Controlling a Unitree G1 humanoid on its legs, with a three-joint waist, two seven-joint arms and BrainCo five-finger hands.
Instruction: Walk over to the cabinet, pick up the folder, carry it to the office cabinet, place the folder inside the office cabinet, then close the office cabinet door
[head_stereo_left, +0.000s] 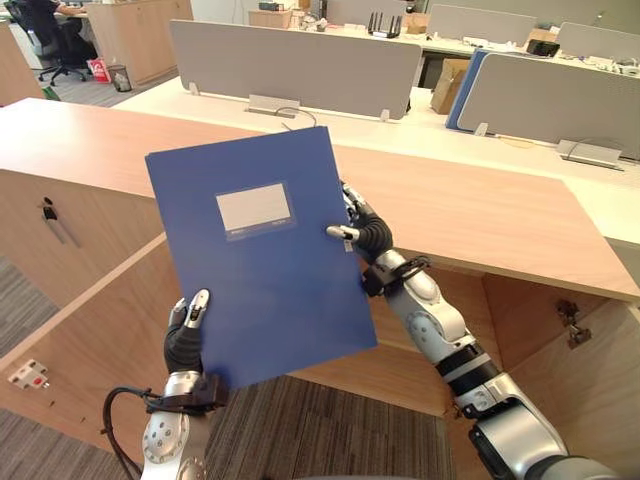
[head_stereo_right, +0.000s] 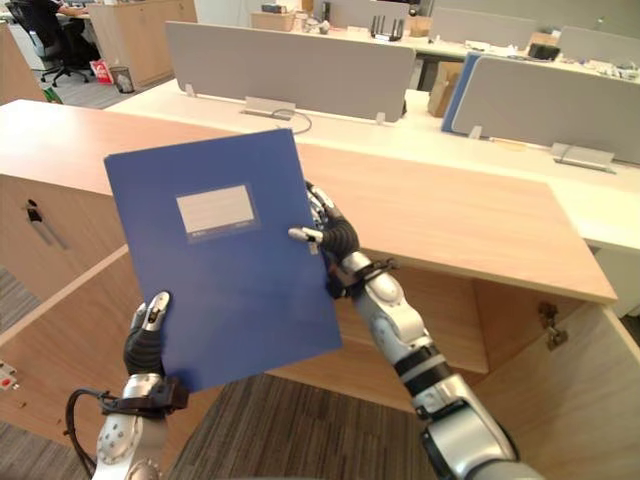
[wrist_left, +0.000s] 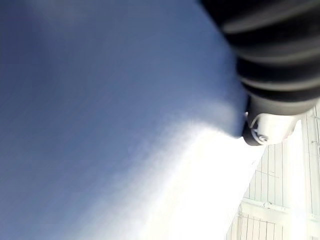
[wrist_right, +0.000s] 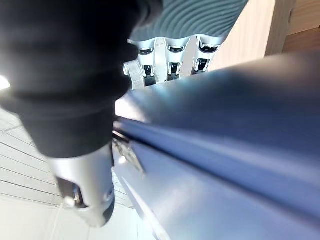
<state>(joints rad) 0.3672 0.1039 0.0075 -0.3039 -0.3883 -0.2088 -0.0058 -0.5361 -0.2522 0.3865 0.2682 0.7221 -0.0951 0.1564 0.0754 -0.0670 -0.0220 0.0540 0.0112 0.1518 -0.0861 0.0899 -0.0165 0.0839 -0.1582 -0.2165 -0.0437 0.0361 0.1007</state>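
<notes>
So the blue folder (head_stereo_left: 260, 270) is up in the air in front of the office cabinet (head_stereo_left: 480, 215), a bit tilted, with its pale label (head_stereo_left: 255, 208) facing the head camera. Both cabinet doors look swung open, one door (head_stereo_left: 90, 310) on the left and the other (head_stereo_left: 590, 380) on the right, with the opening below the wooden top.

The left robot hand (head_stereo_left: 187, 335) has the lower left corner, thumb lying on the front cover and the rest tucked behind, so it's pinching the folder. The right robot hand (head_stereo_left: 365, 232) is open around the right edge about halfway up, thumb across the front. The right wrist view shows its fingers (wrist_right: 172, 62) on the back side.

My read on handling: it looks thin, light and fairly stiff, since it isn't sagging between the two hands. The cover looks smooth and a bit glossy, so probably slippery under those hard fingertips. An edge pinch like this seems the only sensible hold on something this flat. I'd guess one hand alone would let it pivot, so two spread-out grips make sense until it's sitting inside the cabinet
</notes>
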